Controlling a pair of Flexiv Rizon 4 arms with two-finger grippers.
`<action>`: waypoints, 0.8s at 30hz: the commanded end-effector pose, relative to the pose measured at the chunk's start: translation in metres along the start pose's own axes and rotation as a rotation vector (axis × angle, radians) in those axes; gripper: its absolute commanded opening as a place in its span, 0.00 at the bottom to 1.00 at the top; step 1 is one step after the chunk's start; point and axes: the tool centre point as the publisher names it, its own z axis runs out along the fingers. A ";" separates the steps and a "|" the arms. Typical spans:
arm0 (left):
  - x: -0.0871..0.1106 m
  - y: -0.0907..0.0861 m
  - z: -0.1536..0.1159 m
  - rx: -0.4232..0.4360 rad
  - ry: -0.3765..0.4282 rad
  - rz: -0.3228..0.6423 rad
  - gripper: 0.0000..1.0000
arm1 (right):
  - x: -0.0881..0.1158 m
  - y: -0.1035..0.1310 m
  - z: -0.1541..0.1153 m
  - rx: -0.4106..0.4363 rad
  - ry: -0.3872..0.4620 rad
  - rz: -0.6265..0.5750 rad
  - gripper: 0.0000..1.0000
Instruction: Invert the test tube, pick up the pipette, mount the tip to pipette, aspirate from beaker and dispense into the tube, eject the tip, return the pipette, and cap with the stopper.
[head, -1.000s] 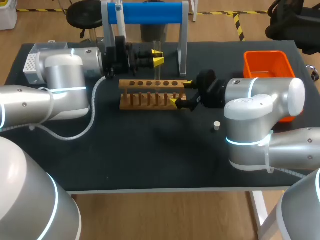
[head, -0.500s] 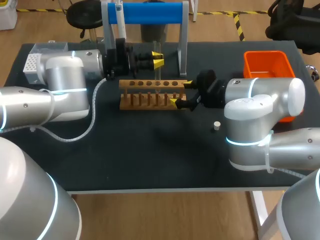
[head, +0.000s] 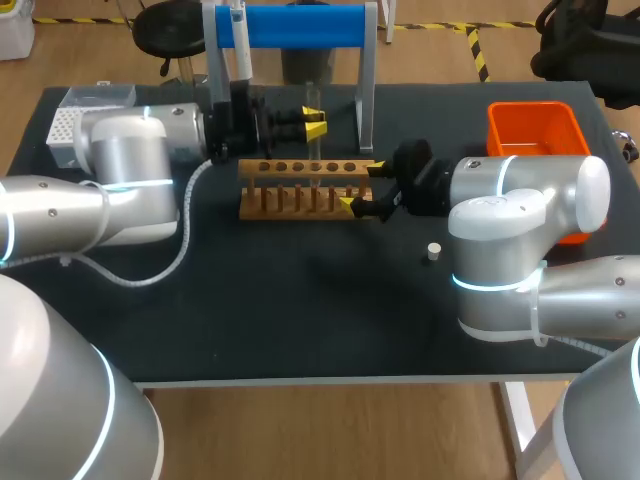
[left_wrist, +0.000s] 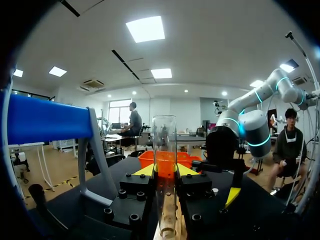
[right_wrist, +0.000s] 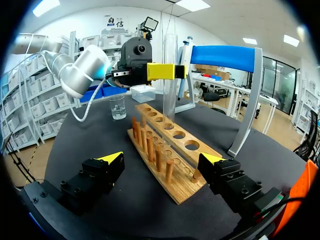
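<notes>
1. Head view: the left gripper (head: 313, 122) is clamped on the clear test tube (head: 313, 100), which stands upright over the wooden rack (head: 290, 198) near the table's far middle; the right gripper (head: 361, 186) sits at the rack's right end with its fingers spread, one yellow tip on either side of it; a small white stopper (head: 433, 251) lies on the dark table (head: 300, 310) in front of the right arm, well apart from the rack; an orange bin (head: 533, 125) stands at the far right, a blue-barred stand (head: 300, 25) behind the rack, and a white tip box (head: 72, 125) at the far left.
2. Left wrist view: both yellow-tipped fingers press the tube from two sides, above its middle; its lower end reaches the rack's top board, though how deep it sits I cannot tell.
3. Right wrist view: the fingers stand wide apart with the rack's near end between them, one finger clearly clear of the wood; ahead, the tube hangs upright in the other gripper, its lower end at a hole in the rack; a glass beaker (right_wrist: 118, 107) stands beyond the rack.
</notes>
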 end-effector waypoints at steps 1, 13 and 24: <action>-0.002 0.005 0.001 0.009 0.001 0.000 0.00 | 0.000 -0.001 0.000 -0.002 0.000 -0.001 1.00; -0.003 0.010 0.002 0.016 0.005 -0.004 0.00 | 0.000 -0.001 0.000 -0.002 0.000 -0.001 1.00; -0.004 0.017 0.002 0.010 0.010 -0.014 0.00 | 0.000 -0.001 0.000 -0.002 0.000 -0.001 1.00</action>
